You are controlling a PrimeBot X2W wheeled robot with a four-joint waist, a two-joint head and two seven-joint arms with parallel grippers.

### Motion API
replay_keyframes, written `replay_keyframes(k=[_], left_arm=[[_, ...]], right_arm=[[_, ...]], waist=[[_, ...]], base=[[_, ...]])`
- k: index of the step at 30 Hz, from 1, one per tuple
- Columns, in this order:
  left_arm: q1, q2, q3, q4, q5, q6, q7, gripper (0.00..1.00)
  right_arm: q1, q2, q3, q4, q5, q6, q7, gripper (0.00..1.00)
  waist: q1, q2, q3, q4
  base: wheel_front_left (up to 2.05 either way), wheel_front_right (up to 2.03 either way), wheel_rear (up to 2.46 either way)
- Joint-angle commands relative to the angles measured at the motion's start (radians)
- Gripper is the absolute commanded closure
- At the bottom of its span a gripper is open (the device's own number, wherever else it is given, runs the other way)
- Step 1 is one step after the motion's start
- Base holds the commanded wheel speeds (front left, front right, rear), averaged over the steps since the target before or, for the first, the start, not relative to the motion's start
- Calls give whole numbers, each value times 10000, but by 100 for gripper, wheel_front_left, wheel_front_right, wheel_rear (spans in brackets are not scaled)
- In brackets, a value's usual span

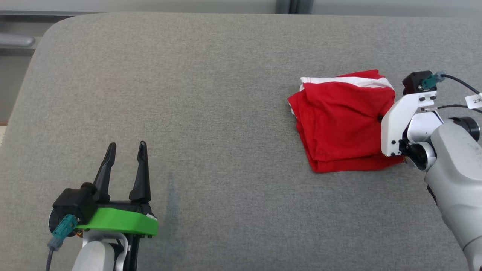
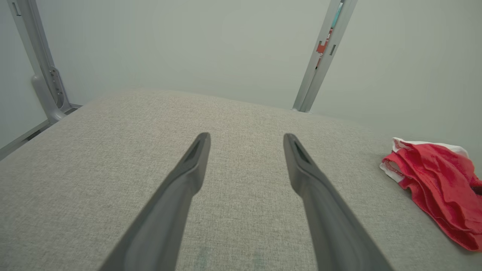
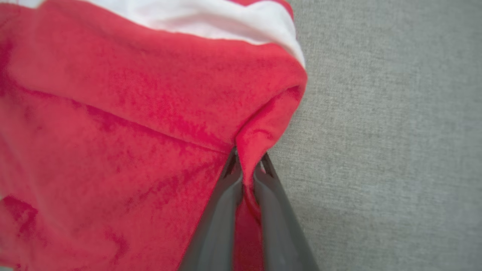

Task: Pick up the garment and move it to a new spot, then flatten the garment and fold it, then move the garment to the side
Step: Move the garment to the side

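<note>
Status, left to right. Left gripper (image 1: 127,144) sits well left of the garment (image 1: 339,124) and nearer the robot. Its fingers are spread wide with nothing between them, tips over the bare grey fabric surface (image 1: 226,94). The green collar (image 1: 120,222) is just behind those fingers.

In the left wrist view you get the same spread fingers, with the garment off to their right as a folded red stack lying on the surface. A metal post (image 2: 320,60) stands beyond the garment against a pale wall.

The garment is red and folded into a rough block. A white band (image 1: 346,80) runs along its far edge, and layered hems show at its near edge.

Right gripper (image 3: 248,160) comes in at the garment's right edge, about mid-height. Its fingers are pinched tight on a ridge of red cloth, and the fabric puckers toward the tips. You can't tell from these views whether that edge is off the surface.
</note>
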Motion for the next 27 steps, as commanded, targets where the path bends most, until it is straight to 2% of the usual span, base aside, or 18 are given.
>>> replay_keyframes(k=[1,6,11,15,19,27], left_arm=[[110,74,61,-11,24,-16,1,0],[233,22,221,-116,20,-16,1,0],[169,-44,109,-169,-24,-16,1,0],[-117,5,29,-244,-100,-16,1,0],[-329,201,-116,-261,-25,-16,1,0],[-733,656,-391,-306,-9,-16,1,0]], right_arm=[[-250,-221,392,-242,-105,-20,-1,100],[-769,-1064,2408,-1473,378,-20,328,100],[-1179,-2056,3328,-2368,1119,-20,526,100],[-1455,-2683,3457,-2532,1474,-20,292,100],[-1659,-3100,3384,-2342,1309,-20,-331,100],[-2039,-3597,3009,-1358,791,-20,-1455,100]], waist=[[0,0,-273,-448],[0,0,-463,-1451],[0,0,-339,-2425],[0,0,8,-3005],[0,0,443,-3371],[0,0,1278,-3578]], base=[[0,0,0],[0,0,0],[0,0,0],[0,0,0],[0,0,0],[0,0,0]])
